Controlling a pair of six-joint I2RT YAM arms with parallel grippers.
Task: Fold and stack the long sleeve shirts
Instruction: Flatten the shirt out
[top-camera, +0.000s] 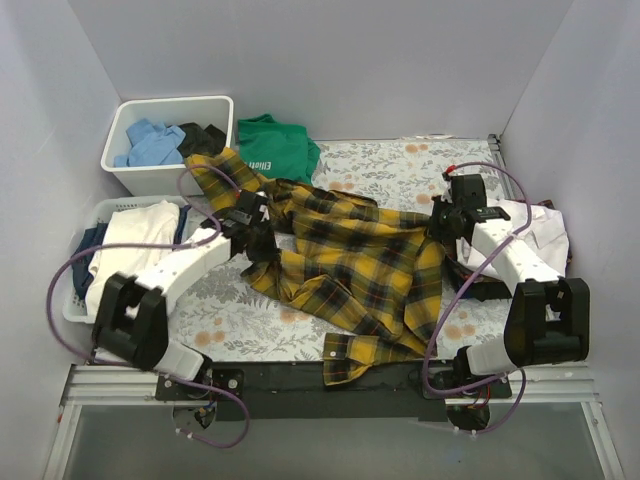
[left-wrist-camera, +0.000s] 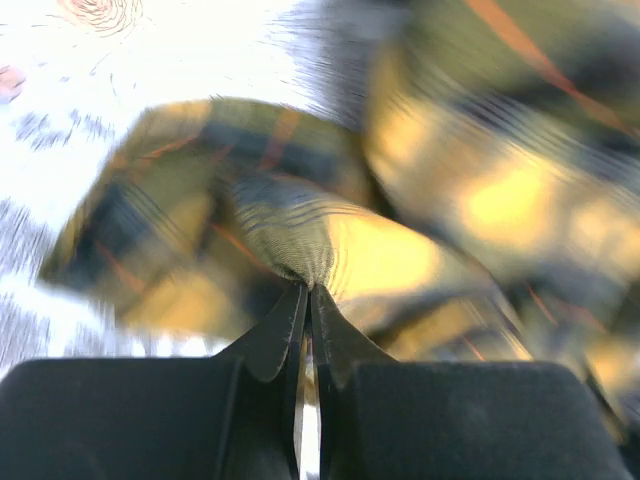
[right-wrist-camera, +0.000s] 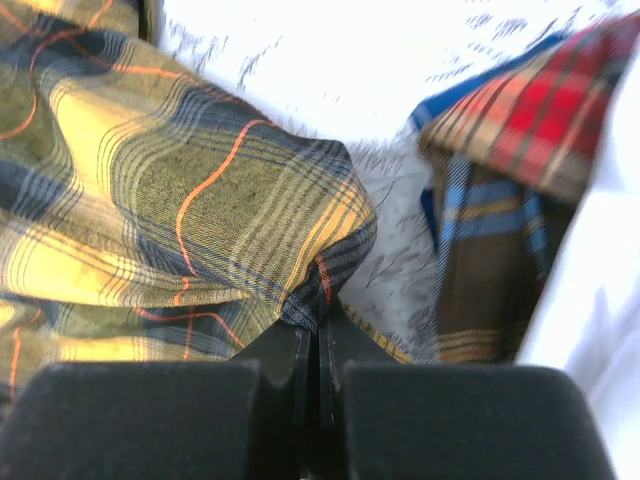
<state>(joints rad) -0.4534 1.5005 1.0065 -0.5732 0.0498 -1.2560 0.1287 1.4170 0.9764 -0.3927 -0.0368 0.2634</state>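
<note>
Far to the left of the yellow-and-black plaid shirt (top-camera: 350, 262) sits a slatted laundry basket (top-camera: 78, 300) holding white and dark blue cloth. Behind that, off the shirt's far left corner, stands a white bin (top-camera: 215, 108) with blue and black garments in it. One plaid sleeve stretches up toward this bin and ends over its rim. A green T-shirt (top-camera: 283, 142) with white lettering lies behind the plaid shirt, touching its far edge. The plaid shirt itself is spread rumpled across the middle of the floral-covered table (top-camera: 400, 165), with a cuff hanging near the table's front edge. At the shirt's left side the left gripper (left-wrist-camera: 308, 294) has its fingers pressed together on a bunched fold of plaid fabric; the wrist view is blurred, but the cloth gathers tightly into the tips. At the shirt's right edge the right gripper (right-wrist-camera: 320, 318) is likewise closed, pinching a rounded fold of the same plaid. Just right of that fold, with bare table between them, lies a red-and-blue checked cloth (right-wrist-camera: 520, 130). The white shirt (top-camera: 540, 228) lies crumpled further right of the plaid shirt, partly under the right arm.
</note>
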